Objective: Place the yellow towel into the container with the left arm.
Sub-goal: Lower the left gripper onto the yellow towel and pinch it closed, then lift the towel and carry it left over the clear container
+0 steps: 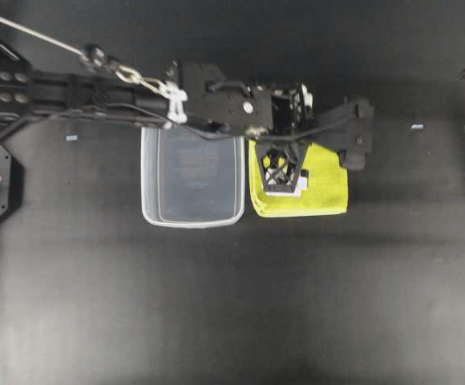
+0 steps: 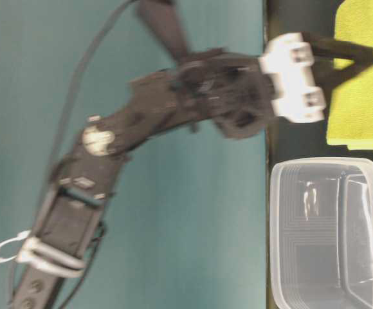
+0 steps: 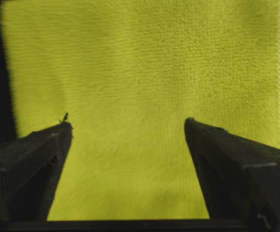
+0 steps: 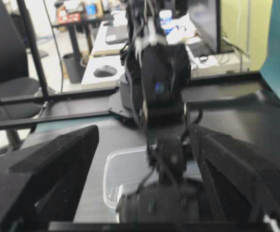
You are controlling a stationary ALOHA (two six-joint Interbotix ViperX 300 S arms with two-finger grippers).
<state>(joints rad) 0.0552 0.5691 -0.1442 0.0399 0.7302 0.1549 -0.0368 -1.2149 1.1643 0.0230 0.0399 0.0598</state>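
Left tool [image 3: 128, 126]: jaws apart over yellow towel [image 1: 322, 186] | container [image 1: 192, 218]: beside towel | right tool [image 4: 145, 140]: jaws apart

In the overhead view, the left arm [image 1: 216, 100] covered the container's [image 1: 191, 212] far rim and the yellow towel's [image 1: 325, 188] upper left part. The table-level view was smeared by motion; its right edge cut off both towel and container. The left wrist view showed only part of the towel, its fingers [image 3: 31, 159] cropped below. The right arm appeared overhead only as dark tips at the right edge.
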